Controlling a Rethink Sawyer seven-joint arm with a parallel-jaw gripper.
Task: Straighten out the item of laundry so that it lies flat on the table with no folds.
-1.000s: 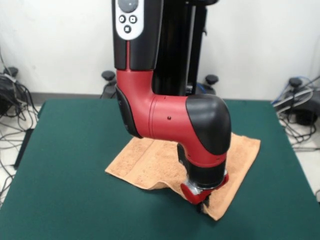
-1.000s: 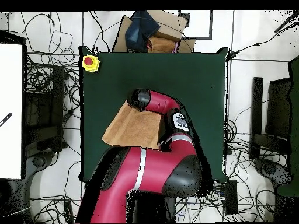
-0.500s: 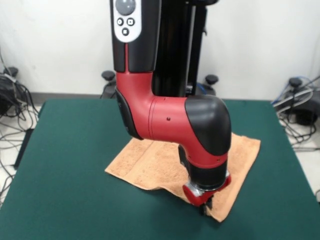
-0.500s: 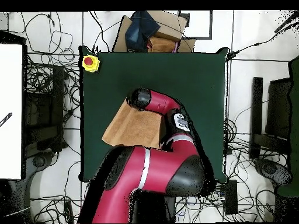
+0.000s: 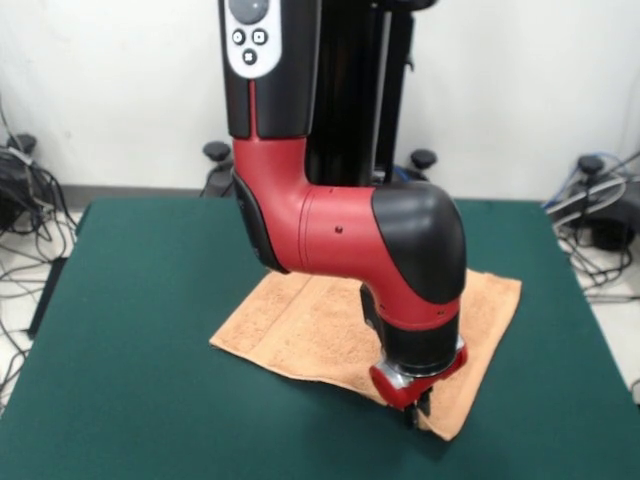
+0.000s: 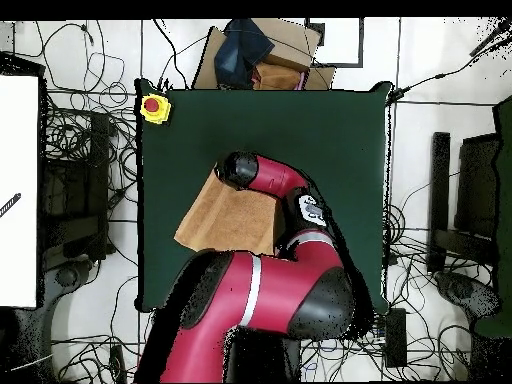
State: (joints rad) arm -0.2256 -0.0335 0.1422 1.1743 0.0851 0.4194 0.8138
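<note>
Front view: pincer (image 5: 412, 415) has risen slightly at towel's (image 5: 320, 325) lower-right corner; fingers' spread can't be told. Towel lies mid-surface (image 5: 150, 300), front edge now flatter — straightening apparently progressing.

My gripper (image 5: 414, 413) sits slightly higher and nearer the camera than a second ago, down at the towel's (image 5: 320, 325) near corner. That corner stretches further to the right in the front view. The hump along the towel's front hem is flatter now. Overhead, my arm (image 6: 270, 295) shifts slightly.
</note>
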